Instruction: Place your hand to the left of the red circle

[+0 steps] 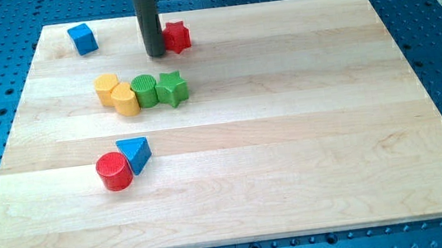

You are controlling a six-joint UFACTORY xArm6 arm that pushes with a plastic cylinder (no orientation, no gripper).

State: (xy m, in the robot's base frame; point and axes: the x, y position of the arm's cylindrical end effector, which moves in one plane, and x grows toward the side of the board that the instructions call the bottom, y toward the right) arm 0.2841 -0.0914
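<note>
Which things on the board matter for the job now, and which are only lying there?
Belong to the job:
red circle
my tip, beside the red star

Just lying about:
red star
blue cube
blue triangle
yellow blocks
green circle
green star

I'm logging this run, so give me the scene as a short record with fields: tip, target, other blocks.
tip: my tip at the view's top, touching the red star's left side
target: red circle, lower left, far from the tip
beside target: blue triangle, touching its right
middle row: yellow blocks, green circle, green star
top left: blue cube
</note>
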